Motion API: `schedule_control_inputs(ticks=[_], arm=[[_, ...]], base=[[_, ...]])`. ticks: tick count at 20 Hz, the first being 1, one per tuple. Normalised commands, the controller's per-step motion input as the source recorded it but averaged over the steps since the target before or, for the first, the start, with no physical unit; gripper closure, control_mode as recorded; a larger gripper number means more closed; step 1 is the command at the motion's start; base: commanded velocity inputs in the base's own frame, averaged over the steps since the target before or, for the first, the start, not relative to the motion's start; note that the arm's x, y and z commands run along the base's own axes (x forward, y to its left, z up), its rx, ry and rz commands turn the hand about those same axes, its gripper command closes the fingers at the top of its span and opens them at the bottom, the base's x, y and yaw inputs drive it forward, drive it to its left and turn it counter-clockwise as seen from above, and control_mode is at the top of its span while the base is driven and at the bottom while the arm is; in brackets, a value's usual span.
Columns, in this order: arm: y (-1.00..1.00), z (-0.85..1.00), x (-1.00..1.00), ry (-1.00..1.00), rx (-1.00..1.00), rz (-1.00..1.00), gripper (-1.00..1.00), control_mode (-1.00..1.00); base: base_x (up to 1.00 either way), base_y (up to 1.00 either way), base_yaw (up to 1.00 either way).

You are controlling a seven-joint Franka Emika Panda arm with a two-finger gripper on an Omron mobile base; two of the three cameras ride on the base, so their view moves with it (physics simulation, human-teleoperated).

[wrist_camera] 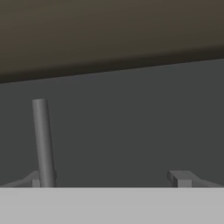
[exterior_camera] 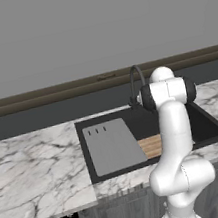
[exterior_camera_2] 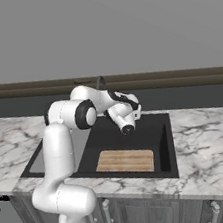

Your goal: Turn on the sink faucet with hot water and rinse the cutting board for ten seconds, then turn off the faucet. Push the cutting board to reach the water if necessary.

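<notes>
the wall [exterior_camera: 91,23] is plain grey, with a dark brown ledge [exterior_camera: 52,93] along its foot and a darker band below that; the counter [exterior_camera: 30,170] is white marble with grey veins, running across both base views; grey cabinet fronts [exterior_camera_2: 149,214] sit under it; the sink [exterior_camera_2: 162,141] is a wide black basin set into the counter; a grey slab [exterior_camera: 112,145] with three small slots lies in its left part, seen from the left base view; the board [exterior_camera_2: 125,160] lies flat on the basin floor near the front wall, just beside the slab's right edge, partly behind the arm in the left base view; the faucet [exterior_camera: 135,78] stands at the back rim of the sink, its dark arched spout rising beside the arm's wrist; no stream shows on the board; the gripper [wrist_camera: 109,179] is up by the faucet, well above the board; in the hand view a thin grey rod [wrist_camera: 43,140] stands upright just at the left fingertip, while the right one is well apart from it; the fingers are spread and hold nothing.
</notes>
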Motion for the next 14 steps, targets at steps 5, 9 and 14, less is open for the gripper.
schedule_control_inputs(ticks=[5,9,14], arm=[[-0.12,0.20,0.00,0.01,0.00,0.00,-1.00,-1.00],[-0.08,0.18,0.00,0.01,0.00,0.00,-1.00,-1.00],[-0.06,0.19,0.00,0.01,0.00,0.00,-1.00,-1.00]], base=[[0.00,0.00,0.00],[0.00,0.00,0.00],[0.00,0.00,0.00]])
